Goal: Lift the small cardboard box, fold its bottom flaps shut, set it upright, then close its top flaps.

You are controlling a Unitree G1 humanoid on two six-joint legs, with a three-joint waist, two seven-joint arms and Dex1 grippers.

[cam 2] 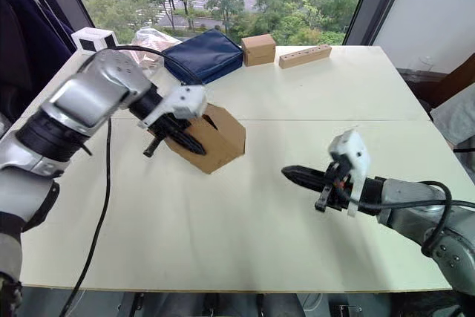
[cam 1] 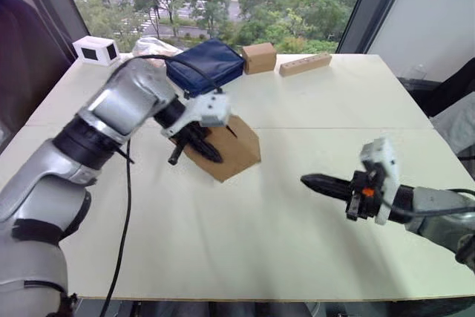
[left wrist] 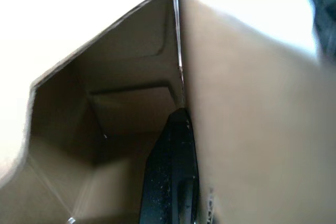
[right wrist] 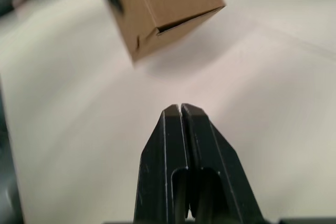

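Observation:
The small cardboard box (cam 1: pixel 236 146) is plain brown and is held tilted in the air above the table's middle. My left gripper (cam 1: pixel 194 158) is shut on one of its walls. In the left wrist view one black finger (left wrist: pixel 170 177) reaches inside the open end, against the wall (left wrist: pixel 252 129). Folded panels close the far end inside (left wrist: pixel 131 108). From the right wrist view the box (right wrist: pixel 163 3) shows a closed end with a tuck seam. My right gripper (cam 1: pixel 306 180) hovers low over the table to the box's right, shut and empty, its tips (right wrist: pixel 180 109) pointing toward the box.
Along the table's far edge lie a navy pouch (cam 1: pixel 206 64), another small brown box (cam 1: pixel 259 57), a long tan bar (cam 1: pixel 305 64), a white cube (cam 1: pixel 96 50) and crumpled clear plastic (cam 1: pixel 152 44). A seam (cam 1: pixel 356 128) crosses the table top.

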